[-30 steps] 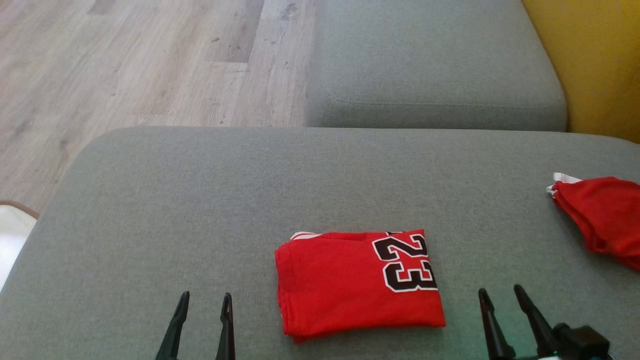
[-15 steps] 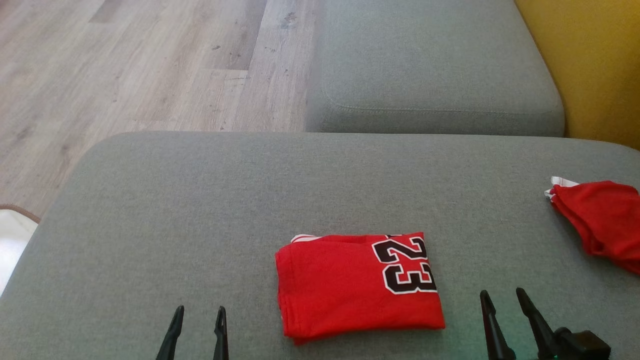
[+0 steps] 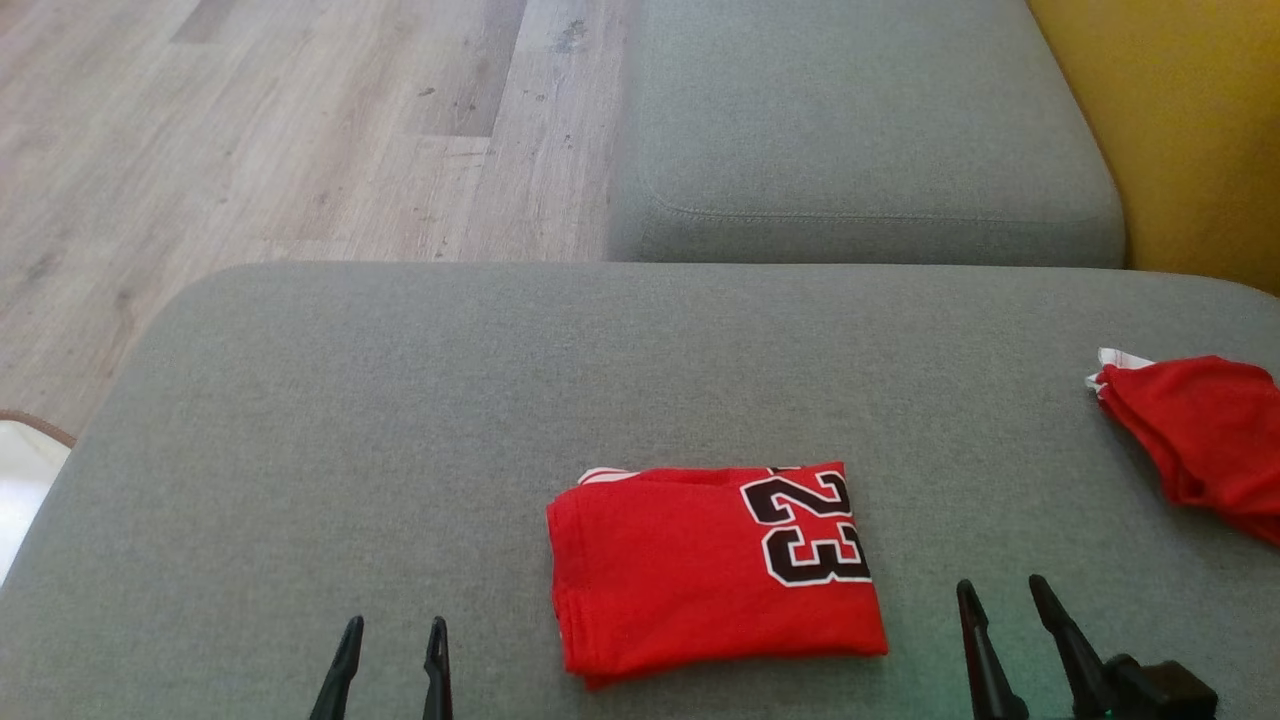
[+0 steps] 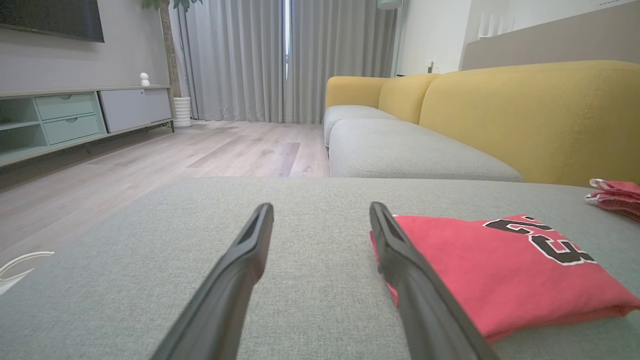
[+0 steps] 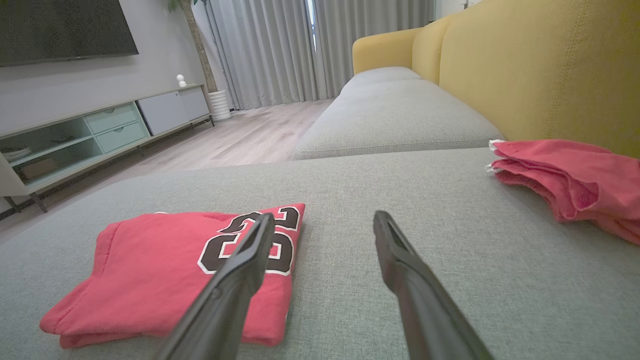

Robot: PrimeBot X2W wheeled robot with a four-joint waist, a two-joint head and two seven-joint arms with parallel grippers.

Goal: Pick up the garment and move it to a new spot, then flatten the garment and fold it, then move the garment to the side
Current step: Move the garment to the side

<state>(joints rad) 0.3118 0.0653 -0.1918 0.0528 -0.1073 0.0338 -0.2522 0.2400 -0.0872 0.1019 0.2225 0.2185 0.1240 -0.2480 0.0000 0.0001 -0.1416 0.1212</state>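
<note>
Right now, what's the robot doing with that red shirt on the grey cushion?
Nothing is being held. The red garment with the number 23 lies folded on the grey seat cushion. The robot's left tool and right tool are open, one on each side of it, not touching it. At the cushion's right edge lies a second red garment, bunched up. The folding looks done, so moving the folded one aside is probably what's left.

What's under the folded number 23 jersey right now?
The folded jersey lies flat on the grey sofa cushion, bare fabric showing all round it. Whatever lies directly beneath, or between its layers, is covered.
</note>
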